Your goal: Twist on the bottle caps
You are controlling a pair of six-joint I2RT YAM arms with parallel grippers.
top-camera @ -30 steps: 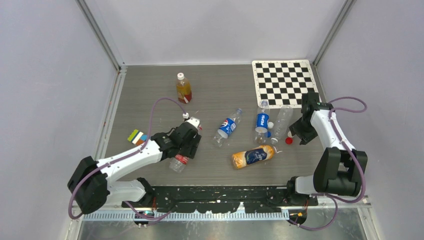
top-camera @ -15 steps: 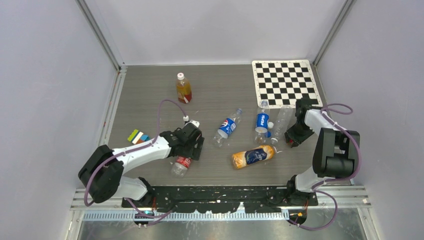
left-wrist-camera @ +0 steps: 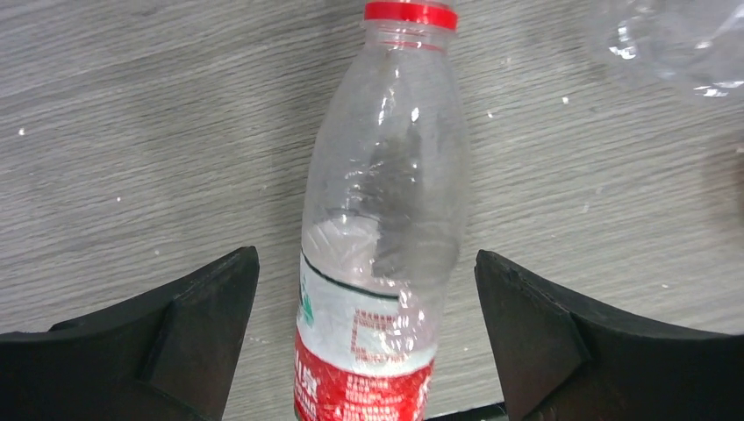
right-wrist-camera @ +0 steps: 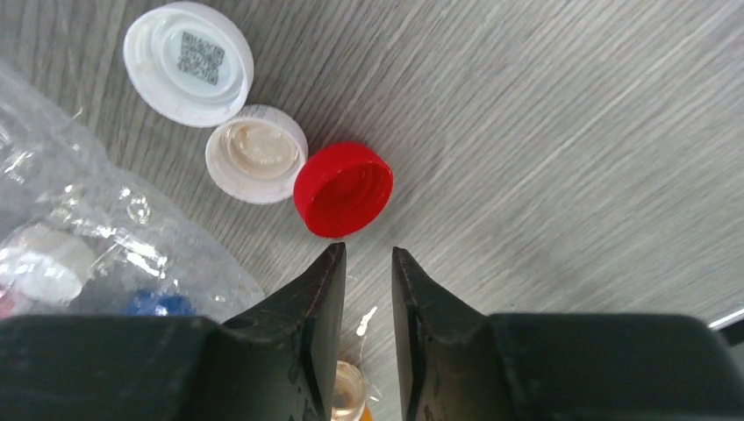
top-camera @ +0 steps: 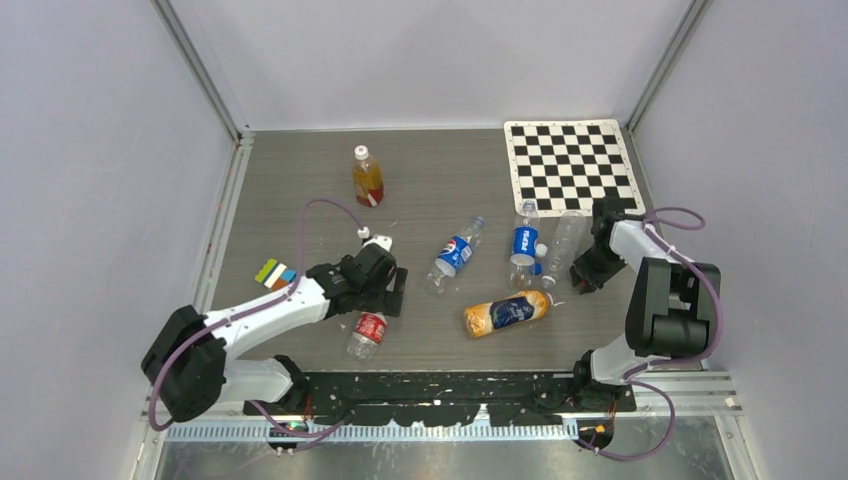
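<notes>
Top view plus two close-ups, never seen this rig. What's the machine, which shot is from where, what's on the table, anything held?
Two robot arms, bolted at the near edge of a table. The wide picture comes from a fixed camera overhead; each close-up from a camera on one wrist. The left gripper stands wide open astride a lying clear bottle, its red cap on, not touching it. The right gripper, jaws nearly together and empty, hovers by a loose red cap and two white caps. Elsewhere: more drink bottles and a checkerboard. Nothing is held.
</notes>
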